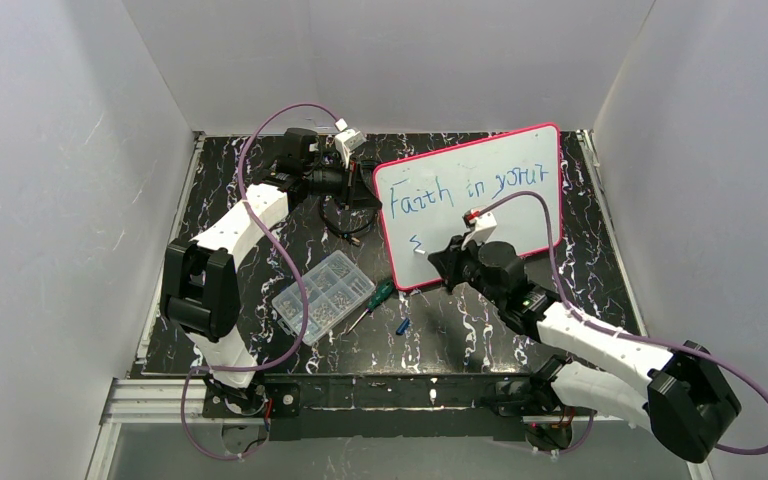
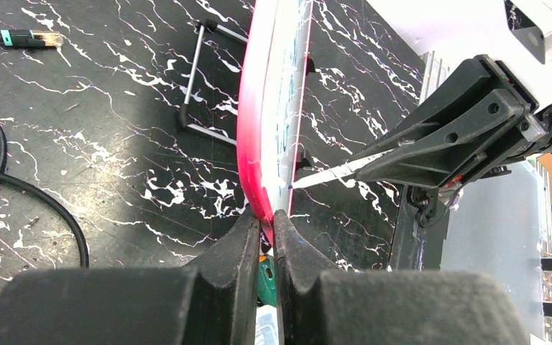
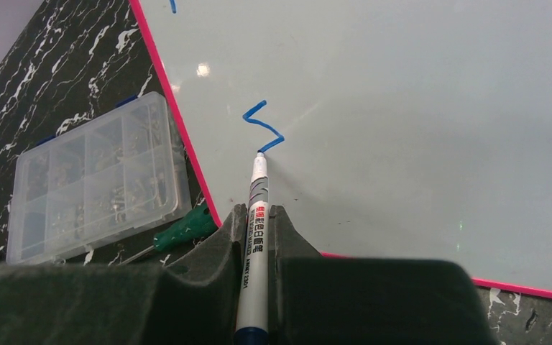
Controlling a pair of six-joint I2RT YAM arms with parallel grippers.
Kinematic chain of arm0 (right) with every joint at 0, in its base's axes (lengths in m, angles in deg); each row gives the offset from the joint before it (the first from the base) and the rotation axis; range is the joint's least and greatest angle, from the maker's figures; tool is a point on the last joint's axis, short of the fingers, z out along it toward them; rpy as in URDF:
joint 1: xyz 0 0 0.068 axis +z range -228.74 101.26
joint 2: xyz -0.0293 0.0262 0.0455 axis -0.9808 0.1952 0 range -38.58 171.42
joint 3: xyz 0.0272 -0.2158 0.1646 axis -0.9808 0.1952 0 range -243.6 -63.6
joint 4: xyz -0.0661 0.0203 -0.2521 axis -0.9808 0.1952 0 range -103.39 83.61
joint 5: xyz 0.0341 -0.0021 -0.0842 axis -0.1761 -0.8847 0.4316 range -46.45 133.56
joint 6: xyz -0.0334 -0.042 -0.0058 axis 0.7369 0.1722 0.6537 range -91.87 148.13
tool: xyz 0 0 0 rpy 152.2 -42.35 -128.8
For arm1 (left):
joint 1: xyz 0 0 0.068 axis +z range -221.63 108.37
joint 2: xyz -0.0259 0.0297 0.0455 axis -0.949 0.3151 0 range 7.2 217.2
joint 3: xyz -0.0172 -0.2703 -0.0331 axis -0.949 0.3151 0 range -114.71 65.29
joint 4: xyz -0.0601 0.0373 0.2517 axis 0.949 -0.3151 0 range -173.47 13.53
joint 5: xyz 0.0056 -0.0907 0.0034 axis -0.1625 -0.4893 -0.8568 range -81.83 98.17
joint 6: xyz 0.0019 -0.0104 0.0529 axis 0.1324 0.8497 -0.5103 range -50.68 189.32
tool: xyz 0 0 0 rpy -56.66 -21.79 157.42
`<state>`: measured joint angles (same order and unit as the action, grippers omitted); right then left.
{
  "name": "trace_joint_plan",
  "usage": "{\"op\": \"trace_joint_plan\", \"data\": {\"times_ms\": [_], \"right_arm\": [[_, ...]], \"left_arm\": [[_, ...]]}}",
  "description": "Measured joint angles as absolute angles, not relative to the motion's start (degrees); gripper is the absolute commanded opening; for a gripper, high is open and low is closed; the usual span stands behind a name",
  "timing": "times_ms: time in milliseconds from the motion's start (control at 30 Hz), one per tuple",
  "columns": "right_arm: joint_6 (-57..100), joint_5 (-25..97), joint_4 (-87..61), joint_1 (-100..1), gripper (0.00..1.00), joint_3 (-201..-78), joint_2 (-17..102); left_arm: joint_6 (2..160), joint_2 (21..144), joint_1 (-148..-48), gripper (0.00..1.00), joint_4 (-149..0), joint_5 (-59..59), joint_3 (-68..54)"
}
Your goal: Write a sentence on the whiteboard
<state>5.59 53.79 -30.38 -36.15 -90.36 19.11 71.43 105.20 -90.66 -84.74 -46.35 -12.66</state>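
The whiteboard (image 1: 490,190) stands tilted on the black table, with a white face and a pink-red frame. The sentence (image 1: 465,190) reads "Faith in your" in blue, with a started zigzag stroke (image 3: 264,128) below it. My left gripper (image 2: 267,224) is shut on the whiteboard's pink edge (image 2: 251,144) at its left side. My right gripper (image 3: 257,213) is shut on a white marker (image 3: 257,215) with a blue tip. The tip touches the board at the end of the zigzag stroke. The marker also shows in the left wrist view (image 2: 330,172).
A clear plastic parts box (image 1: 322,296) lies near the table's front left. A green-handled screwdriver (image 1: 372,298) lies beside the board's lower left corner, and a small blue cap (image 1: 402,325) lies near it. A black cable (image 1: 345,228) runs behind the board.
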Motion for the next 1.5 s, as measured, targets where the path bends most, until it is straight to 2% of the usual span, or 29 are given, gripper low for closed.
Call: {"op": "trace_joint_plan", "data": {"times_ms": [233,467,1200,1500], "right_arm": [[5.63,53.34,-30.51,-35.24,0.01,-90.32,19.20],[5.83,56.35,-29.88,-35.21,0.01,-89.88,14.04],[5.85,59.04,-31.26,-35.15,0.01,-89.88,17.03],[5.91,64.22,-29.53,-35.13,0.01,-89.88,14.54]], "left_arm": [[71.43,105.20,-90.66,0.00,-84.74,-46.68,-12.66],[71.45,105.20,-90.68,0.00,-84.74,-47.31,-12.66],[71.45,105.20,-90.66,0.00,-84.72,-47.51,-12.66],[71.45,105.20,-90.68,0.00,-84.72,-47.58,-12.66]]}}
